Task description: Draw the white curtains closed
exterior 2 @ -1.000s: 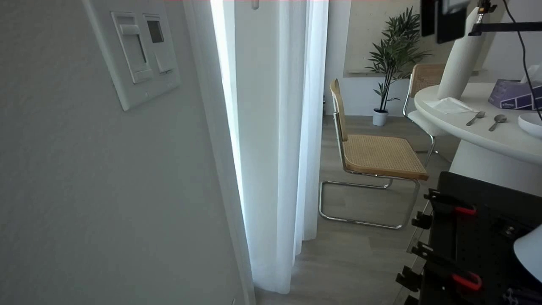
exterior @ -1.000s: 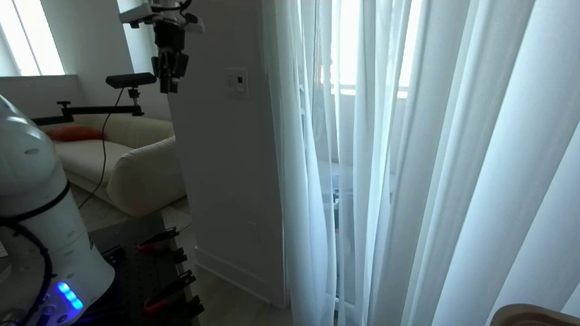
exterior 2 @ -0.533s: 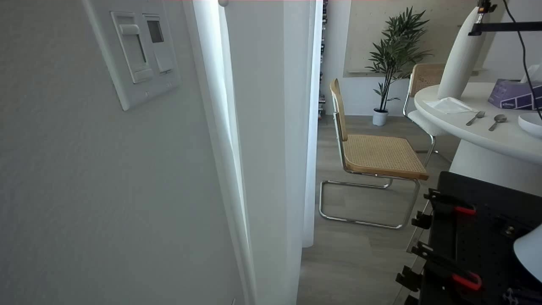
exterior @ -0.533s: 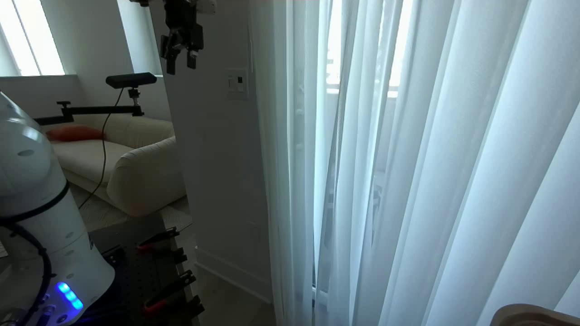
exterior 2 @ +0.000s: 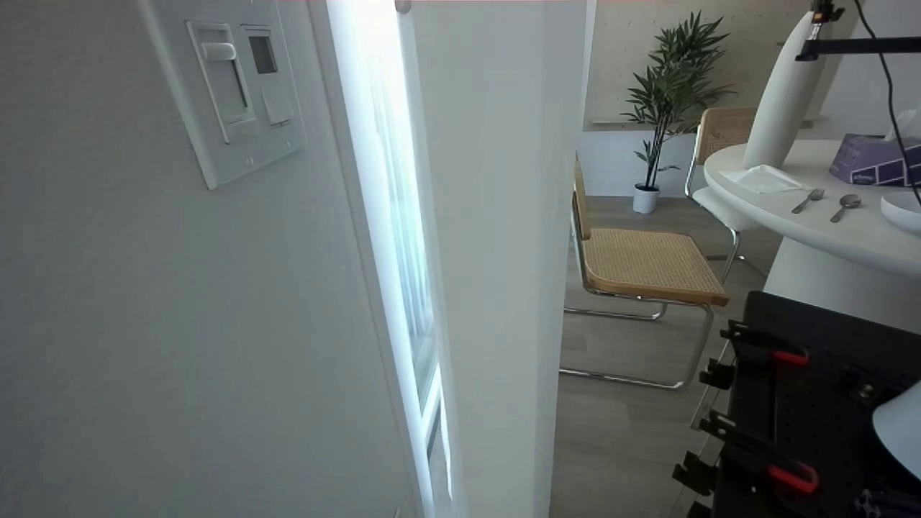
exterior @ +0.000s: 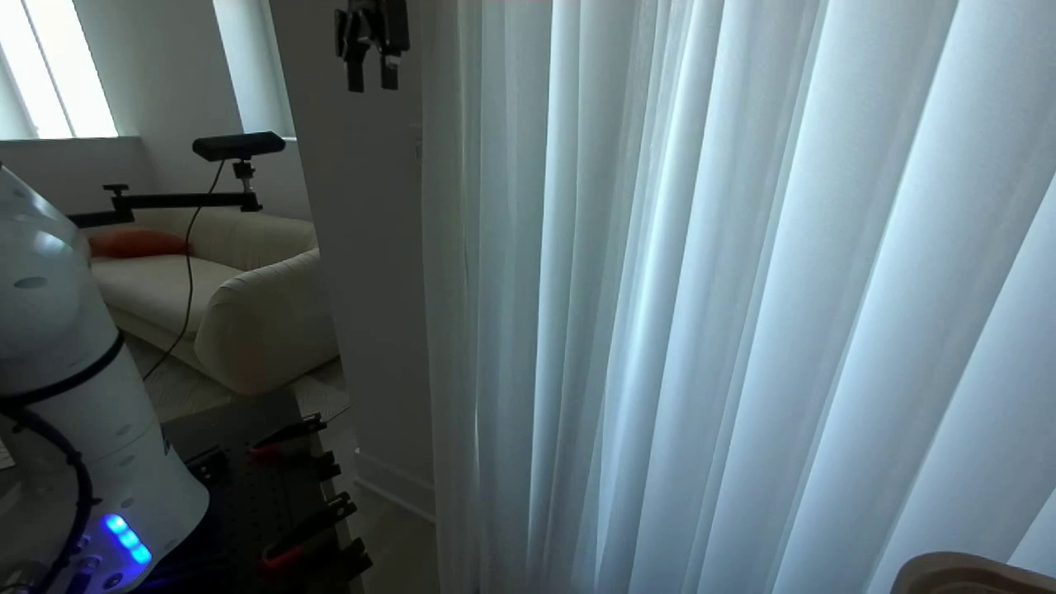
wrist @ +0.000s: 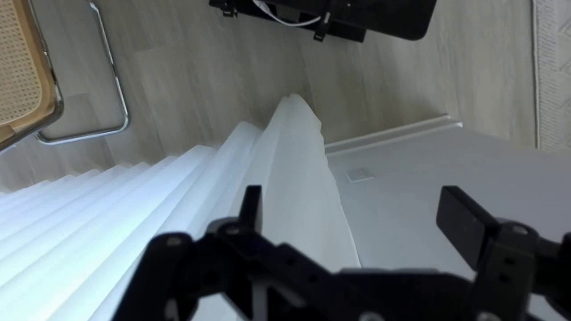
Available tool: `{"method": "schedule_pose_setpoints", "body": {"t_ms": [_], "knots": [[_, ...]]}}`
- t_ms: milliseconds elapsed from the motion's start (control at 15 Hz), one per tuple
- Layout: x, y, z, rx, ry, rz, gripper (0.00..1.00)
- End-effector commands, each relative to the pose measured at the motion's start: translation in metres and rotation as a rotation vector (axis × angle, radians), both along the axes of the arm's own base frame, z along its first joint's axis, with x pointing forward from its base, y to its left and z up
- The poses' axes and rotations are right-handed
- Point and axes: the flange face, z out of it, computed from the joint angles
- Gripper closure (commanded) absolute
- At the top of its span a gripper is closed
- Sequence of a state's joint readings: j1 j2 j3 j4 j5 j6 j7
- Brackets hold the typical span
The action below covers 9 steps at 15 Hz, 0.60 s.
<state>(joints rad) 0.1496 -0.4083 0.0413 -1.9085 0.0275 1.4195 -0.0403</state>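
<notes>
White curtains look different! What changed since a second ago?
In an exterior view, the white curtains spread left, hiding the bright window behind. The claw moved up and right, toward them; it's open now, and I can't see it gripping cloth. The sofa and orange cushion stayed put.

Resting on a white table [exterior 2: 863, 234] in an exterior view: napkin [exterior 2: 766, 180], fork [exterior 2: 808, 201], spoon [exterior 2: 847, 205], purple tissue box [exterior 2: 872, 160]. Near it, a cane-seated chair [exterior 2: 644, 262]; farther back, a leafy plant [exterior 2: 671, 90] in a white pot [exterior 2: 646, 200]. On the wall [exterior 2: 237, 324], a switch plate [exterior 2: 245, 131]. In an exterior view, an orange cushion [exterior: 139, 242] on a cream sofa [exterior: 260, 309].
</notes>
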Motion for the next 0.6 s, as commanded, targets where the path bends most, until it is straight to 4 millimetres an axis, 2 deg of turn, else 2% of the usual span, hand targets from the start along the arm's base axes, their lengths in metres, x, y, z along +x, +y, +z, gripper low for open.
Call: {"method": "schedule_pose_setpoints", "body": {"t_ms": [0,133,200,333,533], "knots": [[0.011,-0.028,0.024,0.091,-0.069,-0.018,0.0],[0.019,-0.047,0.029,0.101,-0.104,-0.027,0.0],[0.01,-0.035,0.022,0.074,-0.072,-0.035,0.0],[0.011,-0.041,0.023,0.075,-0.076,-0.041,0.0],[0.011,-0.037,0.022,0.072,-0.075,-0.034,0.0]]}}
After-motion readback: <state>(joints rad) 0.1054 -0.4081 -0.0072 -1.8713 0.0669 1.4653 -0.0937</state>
